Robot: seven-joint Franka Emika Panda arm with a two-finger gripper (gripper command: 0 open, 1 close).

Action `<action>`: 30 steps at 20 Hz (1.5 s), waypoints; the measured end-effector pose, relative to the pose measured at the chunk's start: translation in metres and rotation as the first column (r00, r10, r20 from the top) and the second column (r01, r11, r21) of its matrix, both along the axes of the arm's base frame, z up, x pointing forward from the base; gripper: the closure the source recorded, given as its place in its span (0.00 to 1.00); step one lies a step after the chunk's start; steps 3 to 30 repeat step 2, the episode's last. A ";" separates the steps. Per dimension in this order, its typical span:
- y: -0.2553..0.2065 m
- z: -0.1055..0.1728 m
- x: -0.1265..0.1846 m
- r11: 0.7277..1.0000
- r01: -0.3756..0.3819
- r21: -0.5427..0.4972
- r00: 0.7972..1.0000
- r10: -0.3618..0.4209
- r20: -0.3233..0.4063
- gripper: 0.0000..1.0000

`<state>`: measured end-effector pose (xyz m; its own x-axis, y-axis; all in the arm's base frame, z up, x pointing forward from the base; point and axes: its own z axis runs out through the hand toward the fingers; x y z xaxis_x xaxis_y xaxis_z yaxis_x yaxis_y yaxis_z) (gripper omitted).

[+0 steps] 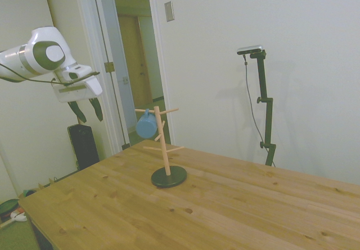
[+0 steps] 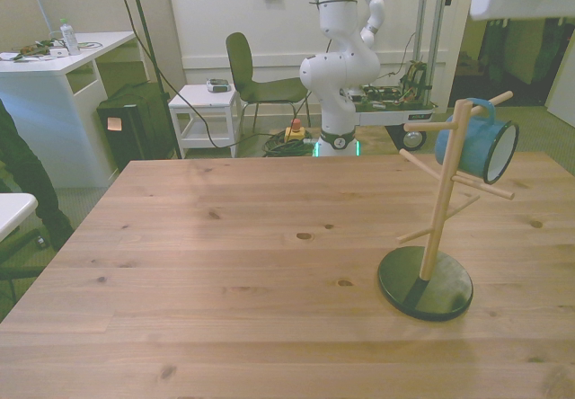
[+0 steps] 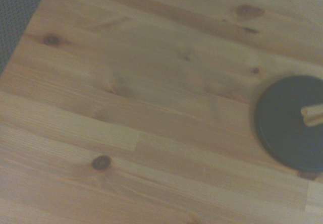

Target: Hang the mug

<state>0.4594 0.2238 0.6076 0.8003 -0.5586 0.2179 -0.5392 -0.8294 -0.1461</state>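
Mug (image 2: 476, 150) small, light blue, dark-rimmed, white inside; hung by its side handle on an upper peg of the wooden mug tree (image 2: 440, 203), tipped sideways so the mouth faces the front view's right. From the side camera, mug (image 1: 147, 126) seen as a blue round body against the tree's post (image 1: 162, 140), on the gripper's side of the post, clear of the table.

Tree upright on a dark round base (image 2: 425, 282), several bare pegs angling out from the post above and below the mug. Base resting on the wooden table (image 2: 225, 264), toward the front view's right edge. From the wrist camera, dark base (image 3: 292, 123) and a stub of light wood visible over blurred planks with knots.

Gripper (image 1: 88, 110) raised well above the table and well apart from the mug, off to the tree's side; two dark fingers (image 1: 77, 111) spread apart with nothing between them. Nothing standing between gripper and tree.

Beyond the table, behind the tree: green chair (image 2: 254, 80), small white cart (image 2: 205, 116), white desk (image 2: 54, 93) further toward the front view's left.
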 end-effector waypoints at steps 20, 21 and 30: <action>-0.024 -0.030 -0.002 0.998 0.058 0.032 0.998 -0.058 -0.025 0.00; -0.024 -0.030 -0.002 0.998 0.058 0.032 0.998 -0.058 -0.025 0.00; -0.024 -0.030 -0.002 0.998 0.058 0.032 0.998 -0.058 -0.025 0.00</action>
